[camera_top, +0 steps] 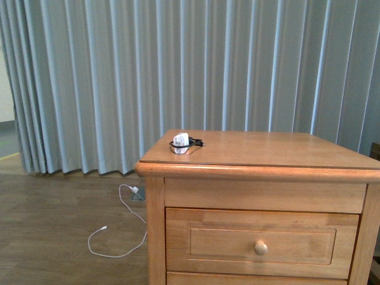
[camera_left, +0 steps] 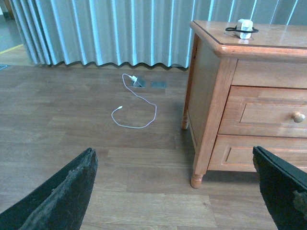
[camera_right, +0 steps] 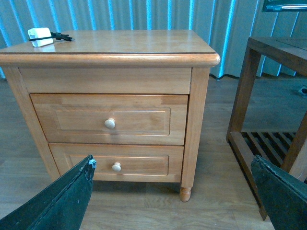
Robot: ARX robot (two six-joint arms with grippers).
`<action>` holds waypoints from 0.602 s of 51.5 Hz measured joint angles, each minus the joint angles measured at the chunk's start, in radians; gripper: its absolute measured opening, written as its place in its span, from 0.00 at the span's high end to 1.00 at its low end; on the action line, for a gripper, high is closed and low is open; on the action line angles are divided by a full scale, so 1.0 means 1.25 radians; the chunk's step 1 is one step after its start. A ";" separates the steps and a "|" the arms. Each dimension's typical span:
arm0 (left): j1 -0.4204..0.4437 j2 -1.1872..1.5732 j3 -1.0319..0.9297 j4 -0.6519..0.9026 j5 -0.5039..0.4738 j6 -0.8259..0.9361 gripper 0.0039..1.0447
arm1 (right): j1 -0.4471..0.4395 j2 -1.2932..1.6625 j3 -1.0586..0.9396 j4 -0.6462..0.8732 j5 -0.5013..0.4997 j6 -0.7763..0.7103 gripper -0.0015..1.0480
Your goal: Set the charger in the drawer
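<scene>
Front view: charger (camera_top: 181, 143) sits on cabinet (camera_top: 279, 155) top, near left rear corner, black cord looped round the white block. Drawer (camera_top: 261, 240) under the top is shut, w/ round knob (camera_top: 260, 247) mid-front. White cable (camera_top: 122, 234) lies on the wood floor left of cabinet. Grey curtain (camera_top: 178, 71) hangs behind.

Left wrist view: left gripper (camera_left: 172, 151) is spread wide, and its dark fingers (camera_left: 62, 196) are far apart w/ nothing between them. It's out over the floor, well apart from cabinet (camera_left: 211, 96). Charger (camera_left: 245, 28) is on top, untouched. Drawer (camera_left: 268, 112) is shut, w/ lower drawer (camera_left: 259, 153) just beneath, also shut. Cable (camera_left: 136, 105) curls on the floor, one end at a floor socket (camera_left: 139, 82) near the curtain.

Right wrist view: right gripper (camera_right: 171, 160) is also spread wide and holds nothing. It faces the cabinet front, not touching. Charger (camera_right: 41, 37) is at a rear corner of the top. Drawer (camera_right: 110, 120) and lower drawer (camera_right: 115, 160) are both shut. A dark wood table (camera_right: 268, 96) stands beside cabinet, on the side away from charger.
</scene>
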 joint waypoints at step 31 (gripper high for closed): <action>0.000 0.000 0.000 0.000 0.000 0.000 0.05 | 0.001 0.001 0.000 -0.001 0.004 -0.001 0.08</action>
